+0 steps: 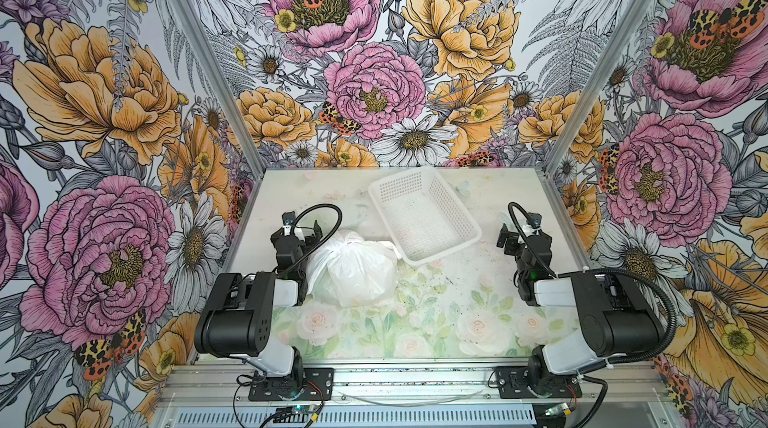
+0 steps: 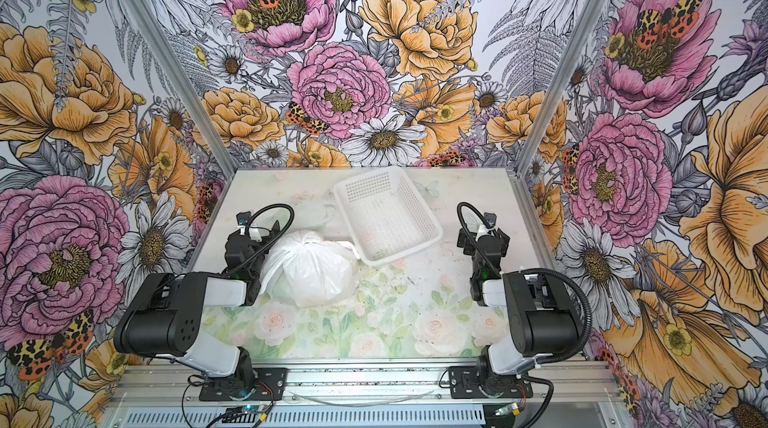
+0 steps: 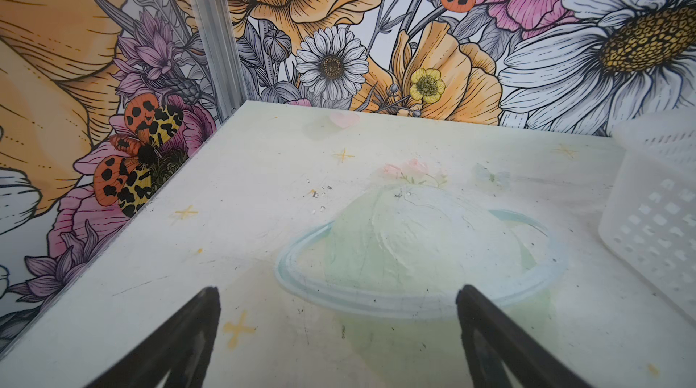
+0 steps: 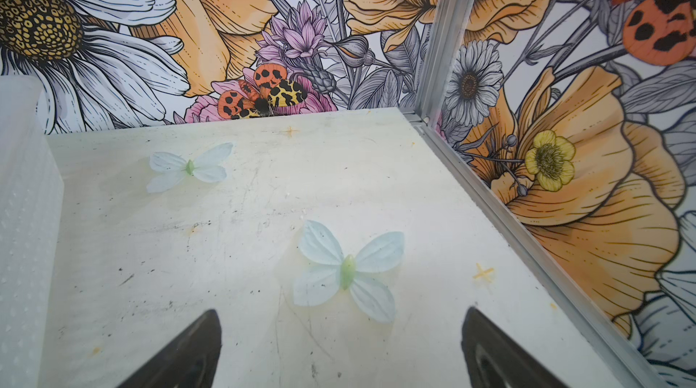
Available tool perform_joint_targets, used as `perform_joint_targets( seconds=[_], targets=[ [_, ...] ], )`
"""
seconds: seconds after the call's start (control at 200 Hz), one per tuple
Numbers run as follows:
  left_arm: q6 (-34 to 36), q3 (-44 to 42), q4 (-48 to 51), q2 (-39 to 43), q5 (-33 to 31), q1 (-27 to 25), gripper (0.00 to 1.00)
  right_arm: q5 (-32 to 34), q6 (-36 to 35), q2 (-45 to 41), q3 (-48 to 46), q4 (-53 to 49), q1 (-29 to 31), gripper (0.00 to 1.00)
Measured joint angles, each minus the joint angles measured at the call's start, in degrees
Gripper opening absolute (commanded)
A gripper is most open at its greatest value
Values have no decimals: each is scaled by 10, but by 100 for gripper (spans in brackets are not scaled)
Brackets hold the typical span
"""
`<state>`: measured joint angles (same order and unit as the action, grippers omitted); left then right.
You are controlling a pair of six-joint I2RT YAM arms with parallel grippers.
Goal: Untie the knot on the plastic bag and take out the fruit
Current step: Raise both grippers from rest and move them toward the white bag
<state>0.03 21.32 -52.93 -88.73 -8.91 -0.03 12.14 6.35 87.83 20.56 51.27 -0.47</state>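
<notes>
White translucent plastic bag [image 1: 357, 276]; white lattice basket [image 1: 451, 197]; tabletop [image 1: 457, 280] pale rose print; walls [image 1: 104, 93] bold floral.

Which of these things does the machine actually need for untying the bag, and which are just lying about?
Needed: thin translucent white plastic bag; its tied knot on top; the fruit, unseen, presumably inside.
Lying about: rigid white lattice plastic basket beside the bag, perhaps meant for fruit.

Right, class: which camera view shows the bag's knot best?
A top view: the knot sits on the plastic bag at its far end, small but unobstructed. Both top views show it alike; neither wrist view shows the bag at all.
</notes>
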Motion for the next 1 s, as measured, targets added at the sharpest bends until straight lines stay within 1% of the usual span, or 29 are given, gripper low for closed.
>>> perform_joint_targets(
  seconds=[0.255,0.35,0.415,0.46,0.54,0.6,0.656,0.756,0.826,0.891,0.926,0.956,1.001],
  targets=[
    [0,0,0,0,0,0,99,-2,0,-1,-3,10,0,100],
    [2,0,0,0,-1,-2,99,6,0,-23,-17,7,2,99],
    [6,0,10,7,-8,-12,99,29,2,-66,-26,-19,9,99],
    [10,0,30,26,-21,-22,99,51,10,-111,-26,-51,17,100],
    [17,4,95,96,-51,-48,99,75,40,-197,-20,-120,24,99],
    [16,19,150,161,-68,-68,99,77,68,-256,-12,-164,26,100],
    [7,41,198,213,-70,-81,99,75,102,-306,-9,-196,27,100],
    [-39,75,271,303,-61,-87,99,47,159,-376,-16,-244,22,99],
    [-91,97,344,356,-45,-86,99,25,200,-422,-40,-260,15,100],
    [-144,118,418,392,-33,-79,99,-15,222,-457,-65,-269,1,100],
    [-180,127,460,409,-25,-66,99,-37,225,-466,-71,-272,-4,99],
    [-214,134,496,425,-14,-44,99,-54,228,-469,-73,-274,-7,99],
    [-268,145,555,448,14,8,99,-76,232,-467,-72,-270,-8,99]
  ],
)
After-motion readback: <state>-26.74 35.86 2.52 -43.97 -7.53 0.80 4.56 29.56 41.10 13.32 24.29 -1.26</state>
